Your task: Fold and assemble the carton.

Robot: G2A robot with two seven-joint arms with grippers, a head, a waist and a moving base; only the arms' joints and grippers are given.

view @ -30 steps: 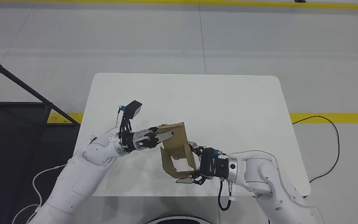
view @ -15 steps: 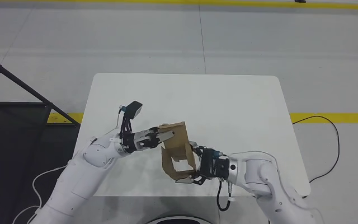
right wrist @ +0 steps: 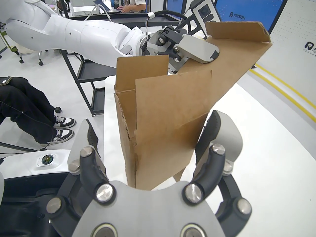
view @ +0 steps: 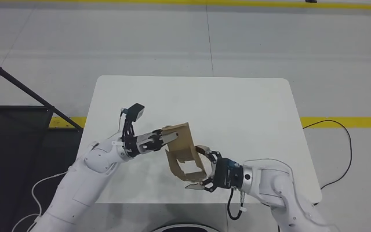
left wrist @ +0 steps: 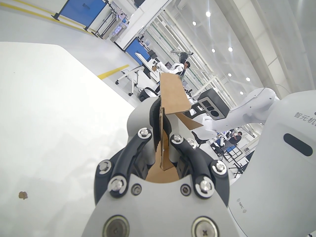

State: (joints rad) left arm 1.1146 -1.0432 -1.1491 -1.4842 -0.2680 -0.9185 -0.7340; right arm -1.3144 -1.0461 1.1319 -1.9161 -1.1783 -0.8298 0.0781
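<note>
A brown carton (view: 182,155), partly opened with loose flaps, is held above the front middle of the white table (view: 249,110). My left gripper (view: 166,137) is shut on the carton's upper left panel; in the left wrist view its pads (left wrist: 155,114) pinch the cardboard edge (left wrist: 172,94). My right gripper (view: 200,170) stands open at the carton's lower right corner. In the right wrist view the carton (right wrist: 167,114) stands between the spread fingers (right wrist: 213,129), and the left gripper (right wrist: 197,50) clamps the far panel.
Most of the table (right wrist: 259,154) lies bare behind and to the right of the carton. A small brown scrap (left wrist: 22,195) lies on the table near the left arm. A black frame (view: 29,95) stands off the table's left side.
The right gripper has drawn back a little to the right. The carton has tilted slightly and shifted left with the left gripper.
</note>
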